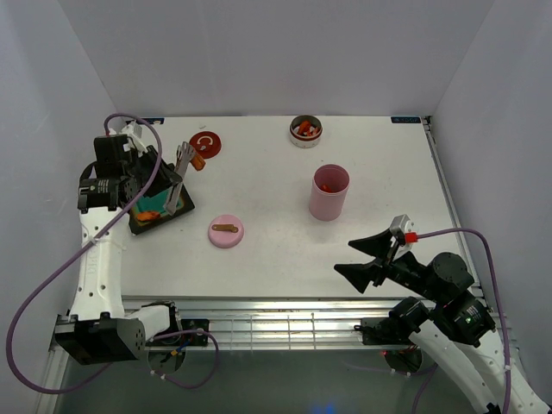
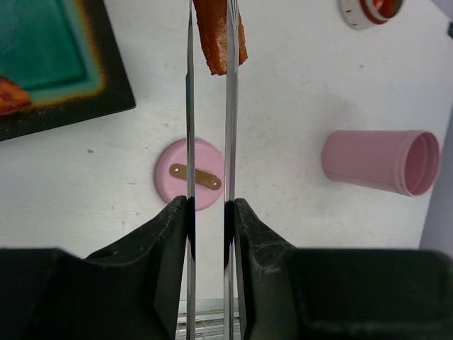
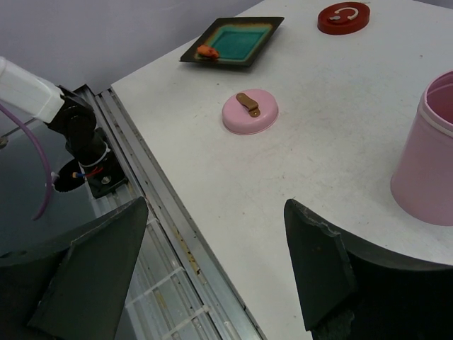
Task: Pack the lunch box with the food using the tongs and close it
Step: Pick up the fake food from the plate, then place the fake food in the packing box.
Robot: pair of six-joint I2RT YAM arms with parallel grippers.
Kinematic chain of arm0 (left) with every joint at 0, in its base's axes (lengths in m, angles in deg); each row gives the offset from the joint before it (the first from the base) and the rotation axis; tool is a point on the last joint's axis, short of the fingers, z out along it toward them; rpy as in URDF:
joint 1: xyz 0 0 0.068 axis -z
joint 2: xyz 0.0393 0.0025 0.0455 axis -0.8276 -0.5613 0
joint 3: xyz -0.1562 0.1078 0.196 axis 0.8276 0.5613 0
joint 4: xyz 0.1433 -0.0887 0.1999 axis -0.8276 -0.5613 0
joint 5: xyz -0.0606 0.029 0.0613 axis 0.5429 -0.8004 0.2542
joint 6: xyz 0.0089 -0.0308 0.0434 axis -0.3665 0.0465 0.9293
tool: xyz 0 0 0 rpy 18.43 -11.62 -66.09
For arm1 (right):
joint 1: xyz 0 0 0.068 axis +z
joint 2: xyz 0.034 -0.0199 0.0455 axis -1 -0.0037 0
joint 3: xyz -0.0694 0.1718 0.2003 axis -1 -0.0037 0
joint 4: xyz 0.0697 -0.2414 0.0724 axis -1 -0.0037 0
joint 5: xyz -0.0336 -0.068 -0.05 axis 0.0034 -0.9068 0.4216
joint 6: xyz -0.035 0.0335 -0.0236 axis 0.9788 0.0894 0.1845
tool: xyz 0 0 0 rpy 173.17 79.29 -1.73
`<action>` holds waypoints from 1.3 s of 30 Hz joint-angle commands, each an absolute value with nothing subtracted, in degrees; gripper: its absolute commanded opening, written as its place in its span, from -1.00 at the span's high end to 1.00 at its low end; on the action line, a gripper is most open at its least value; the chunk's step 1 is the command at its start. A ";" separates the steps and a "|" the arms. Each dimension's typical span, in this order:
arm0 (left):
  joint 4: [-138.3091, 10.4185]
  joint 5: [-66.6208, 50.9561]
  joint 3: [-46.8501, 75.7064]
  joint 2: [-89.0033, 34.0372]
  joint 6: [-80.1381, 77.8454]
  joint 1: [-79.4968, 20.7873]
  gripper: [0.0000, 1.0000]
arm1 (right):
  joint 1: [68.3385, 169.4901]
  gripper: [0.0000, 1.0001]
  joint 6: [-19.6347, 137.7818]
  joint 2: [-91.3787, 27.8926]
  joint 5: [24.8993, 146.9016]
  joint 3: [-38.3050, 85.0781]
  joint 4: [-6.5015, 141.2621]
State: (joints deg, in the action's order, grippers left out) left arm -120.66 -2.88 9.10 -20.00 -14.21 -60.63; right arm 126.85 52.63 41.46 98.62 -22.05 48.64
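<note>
Two grippers: left gripper [image 2: 209,212], at 9 o'clock on the table [image 1: 285,254], clamped the tongs [image 2: 190,106], pinching an orange food piece [image 2: 221,39] for transfer; pink lunch box [image 1: 329,197], 3 o'clock from them, stood lidless to receive; right gripper [image 1: 347,257], 5 o'clock, gaped empty.

- The tongs [image 2: 190,106] are thin polished metal, mirror-bright.
- The tray [image 2: 110,71] looks glossy and glazed.
- The pink cup [image 2: 368,161] is smooth matt plastic.
- The table [image 2: 297,99] is matt white.
</note>
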 commanded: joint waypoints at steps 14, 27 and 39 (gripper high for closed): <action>-99.28 19.50 8.02 -20.19 -23.83 -52.44 1.00 | 127.23 -0.66 52.79 38.09 89.69 -19.29 48.55; -83.12 15.02 15.05 -24.58 -29.20 -35.74 1.00 | 127.23 -0.66 51.56 38.44 84.33 -17.62 46.79; -73.89 12.64 18.83 -32.14 -28.85 -26.41 1.00 | 127.23 -0.66 51.74 40.28 80.55 -15.33 44.07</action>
